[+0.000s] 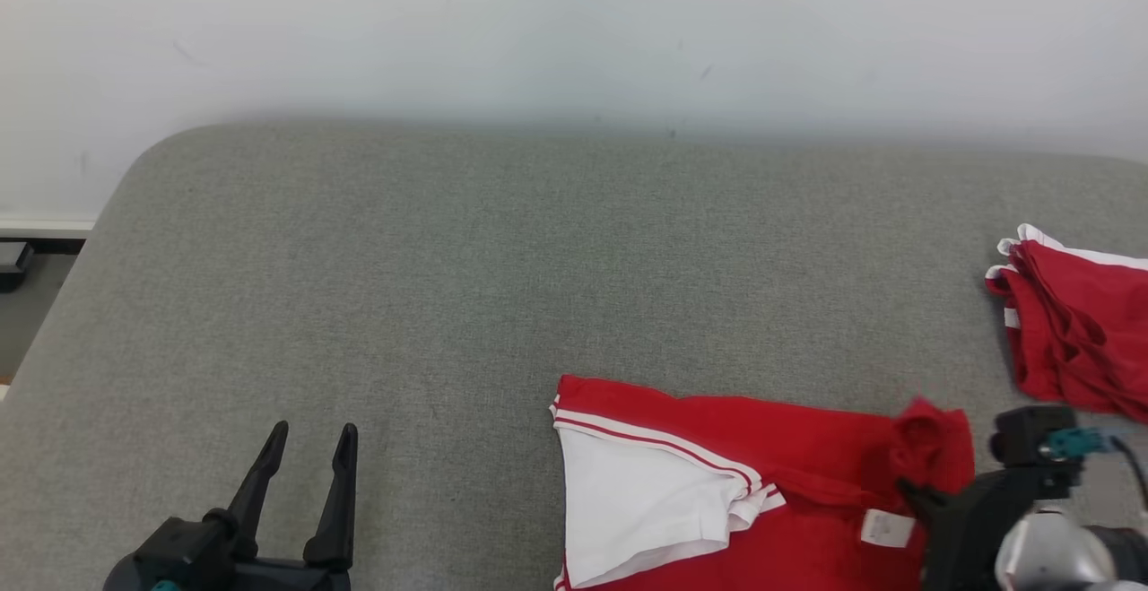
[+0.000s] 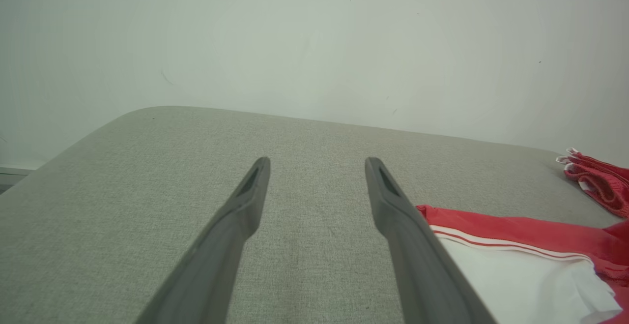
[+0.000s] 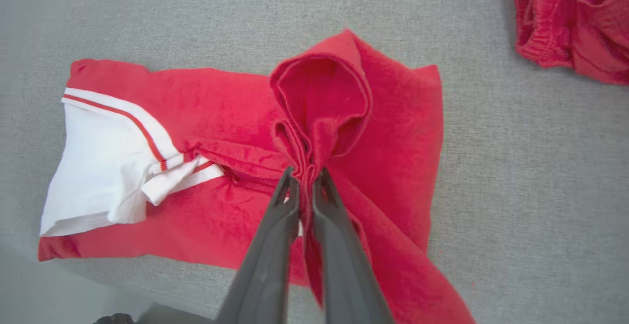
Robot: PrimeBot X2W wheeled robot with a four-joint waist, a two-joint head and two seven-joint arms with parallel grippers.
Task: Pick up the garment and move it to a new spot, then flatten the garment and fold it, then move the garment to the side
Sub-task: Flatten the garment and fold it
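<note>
Grey fabric surface (image 1: 404, 286) w/ red garment (image 1: 789, 447), white wall (image 1: 574, 26) behind.

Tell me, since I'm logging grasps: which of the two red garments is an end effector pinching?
The red garment with the white sleeve, bunched in the shut right end effector. The crumpled red garment lies apart, untouched.

The red garment (image 1: 807, 447) runs off the head view's bottom edge, and its white label (image 1: 886, 528) is too small to read. A 2nd red garment (image 1: 1090, 331) is cut by the right edge. Pinched cloth hides the inner finger faces of the right gripper (image 3: 305, 174).
</note>
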